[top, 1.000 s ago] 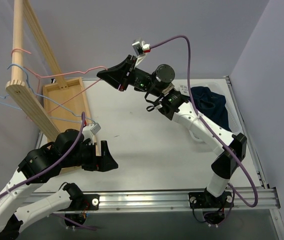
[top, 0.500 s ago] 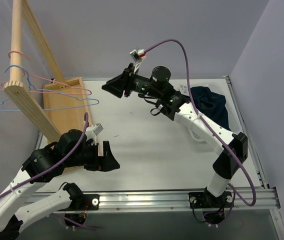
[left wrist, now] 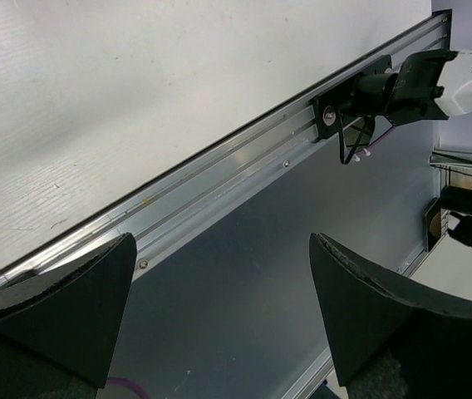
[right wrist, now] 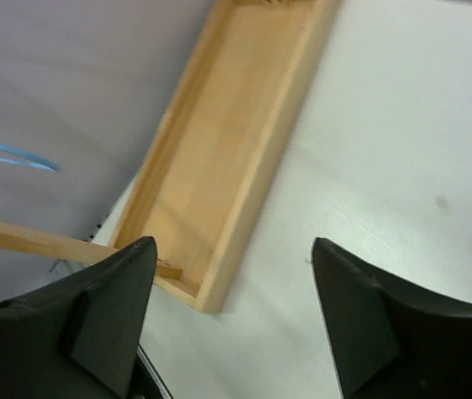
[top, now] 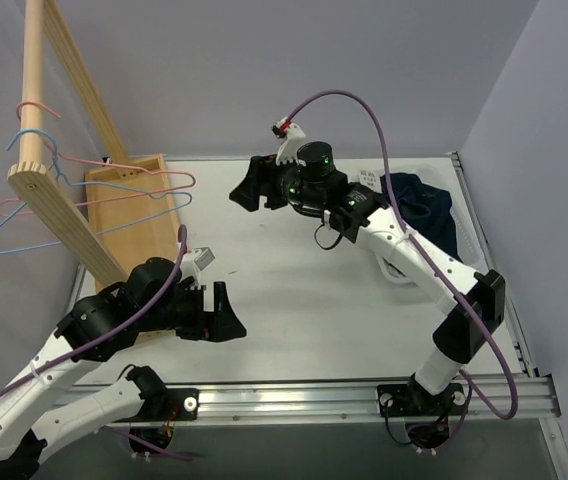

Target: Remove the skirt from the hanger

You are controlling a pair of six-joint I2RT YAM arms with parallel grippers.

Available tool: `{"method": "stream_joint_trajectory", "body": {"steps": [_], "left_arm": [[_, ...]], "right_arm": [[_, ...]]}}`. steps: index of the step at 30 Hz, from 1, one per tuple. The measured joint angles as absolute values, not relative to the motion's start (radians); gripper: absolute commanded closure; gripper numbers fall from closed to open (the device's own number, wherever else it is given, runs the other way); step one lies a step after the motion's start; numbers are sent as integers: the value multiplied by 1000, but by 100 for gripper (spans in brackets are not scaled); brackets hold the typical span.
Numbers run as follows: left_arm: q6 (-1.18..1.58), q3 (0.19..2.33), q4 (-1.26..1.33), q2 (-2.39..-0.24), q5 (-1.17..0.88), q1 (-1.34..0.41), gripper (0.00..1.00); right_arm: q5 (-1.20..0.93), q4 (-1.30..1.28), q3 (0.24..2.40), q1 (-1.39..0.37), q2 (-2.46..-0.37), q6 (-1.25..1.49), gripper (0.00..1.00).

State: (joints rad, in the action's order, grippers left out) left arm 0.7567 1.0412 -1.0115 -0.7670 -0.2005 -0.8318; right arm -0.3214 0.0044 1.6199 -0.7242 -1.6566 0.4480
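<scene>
Skirt of thin white ruffled fabric: not seen on any hanger; a pale patch under the right forearm, beside the dark navy garment (top: 419,205), may be it, but this cannot be told. The thin light-blue wire hanger (right wrist: 12,156) hangs bare by its hook from the slanted wooden rail (top: 64,215), next to a thin pink wire hanger (top: 164,172), so both are free to swing over the shallow wooden tray (top: 129,215). The right gripper (top: 244,190) hovers above the white worktop (top: 304,300) just beside the tray's far corner, its jaws spread and empty. The left gripper (top: 226,315) is held in the air near the worktop's near edge, jaws likewise released and holding nothing, probably parked out of the way. Open worktop lies between the arms; the rail and tray wall bound movement on the left.
</scene>
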Motion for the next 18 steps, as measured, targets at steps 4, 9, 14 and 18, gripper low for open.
{"method": "stream_joint_trajectory", "body": {"steps": [4,9,14,18], "left_arm": [[765,996,-974,-777,-221,-832,6],[778,979,-895,-849,-255,-832,6],[782,979,-820,-941,-280,-832,6],[787,979,-763,-994,-310,-832,6]], "right_arm": [[-172,-162,1469,-709,-1540,457,1],[31,-378,1255,-683,-1368,473,0],[189,-531,1152,-673,-1172,528,0],[278,-623,1116,-673,-1004,606,0]]}}
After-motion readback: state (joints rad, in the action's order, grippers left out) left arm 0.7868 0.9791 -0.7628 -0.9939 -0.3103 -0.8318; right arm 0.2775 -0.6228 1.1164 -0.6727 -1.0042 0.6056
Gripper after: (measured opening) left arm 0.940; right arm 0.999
